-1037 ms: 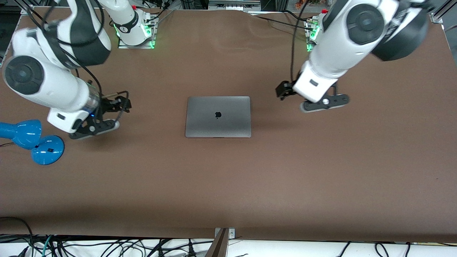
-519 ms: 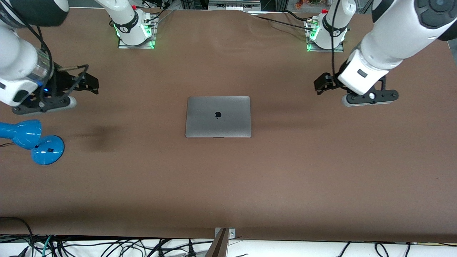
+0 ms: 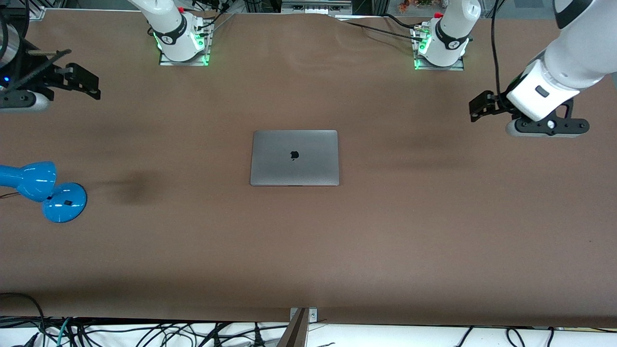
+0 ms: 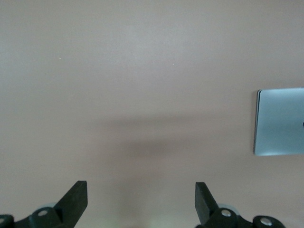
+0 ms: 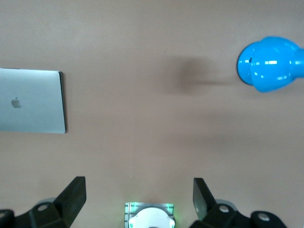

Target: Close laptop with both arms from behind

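Observation:
The space-grey laptop (image 3: 294, 157) lies shut and flat in the middle of the brown table (image 3: 308, 250), with the black apple logo on its lid facing up. It also shows in the left wrist view (image 4: 280, 121) and the right wrist view (image 5: 31, 100). My left gripper (image 3: 547, 129) hangs open and empty (image 4: 141, 194) above bare table at the left arm's end, well apart from the laptop. My right gripper (image 3: 21, 100) hangs open and empty (image 5: 138, 190) above the right arm's end of the table, also well apart from the laptop.
A blue desk lamp (image 3: 43, 188) lies on the table at the right arm's end, nearer the front camera than my right gripper; it also shows in the right wrist view (image 5: 270, 64). The arm bases (image 3: 181, 38) (image 3: 441, 41) stand at the table's back edge.
Both arms have swung outward away from the laptop toward their own ends of the table and risen. The laptop has stayed shut and has not moved.

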Controlling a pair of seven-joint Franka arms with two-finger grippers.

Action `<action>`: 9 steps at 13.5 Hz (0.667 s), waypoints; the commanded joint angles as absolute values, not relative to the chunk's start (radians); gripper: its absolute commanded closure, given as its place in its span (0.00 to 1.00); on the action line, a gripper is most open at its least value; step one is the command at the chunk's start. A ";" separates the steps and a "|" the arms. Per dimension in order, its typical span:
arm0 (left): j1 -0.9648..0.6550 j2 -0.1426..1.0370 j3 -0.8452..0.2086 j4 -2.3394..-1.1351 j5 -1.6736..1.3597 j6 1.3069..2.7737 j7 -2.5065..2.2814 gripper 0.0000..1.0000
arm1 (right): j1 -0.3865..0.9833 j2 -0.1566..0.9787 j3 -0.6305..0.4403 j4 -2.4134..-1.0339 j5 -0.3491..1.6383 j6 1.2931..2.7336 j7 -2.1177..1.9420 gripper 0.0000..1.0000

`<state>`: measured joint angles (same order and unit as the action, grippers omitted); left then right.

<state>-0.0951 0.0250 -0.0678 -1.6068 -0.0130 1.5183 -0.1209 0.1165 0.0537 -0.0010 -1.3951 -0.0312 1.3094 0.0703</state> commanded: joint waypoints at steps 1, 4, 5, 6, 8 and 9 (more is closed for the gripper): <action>-0.110 -0.025 -0.011 -1.655 -0.008 1.503 0.010 0.00 | 0.097 -0.006 0.003 -1.497 -0.024 1.325 0.097 0.00; -0.117 -0.043 0.018 -1.628 0.001 1.473 0.101 0.00 | 0.069 -0.008 0.003 -1.557 -0.029 1.435 0.083 0.00; -0.127 -0.041 0.029 -1.620 0.002 1.471 0.103 0.00 | 0.069 -0.009 0.003 -1.566 -0.031 1.466 0.059 0.00; -0.135 -0.041 0.044 -1.615 0.002 1.470 0.103 0.00 | 0.063 -0.009 0.003 -1.568 -0.031 1.488 0.051 0.00; -0.137 -0.040 0.054 -1.606 0.000 1.465 0.098 0.00 | 0.041 -0.008 0.003 -1.568 -0.031 1.509 0.048 0.00; -0.135 -0.040 0.051 -1.606 0.000 1.462 0.074 0.00 | 0.041 -0.008 0.003 -1.568 -0.031 1.509 0.049 0.00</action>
<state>-0.1181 -0.0356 0.0374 -1.6185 -0.0130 1.4849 0.0770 0.0577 0.0253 -0.0033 -1.5390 -0.0321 1.4905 0.0651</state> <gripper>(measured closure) 0.000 0.000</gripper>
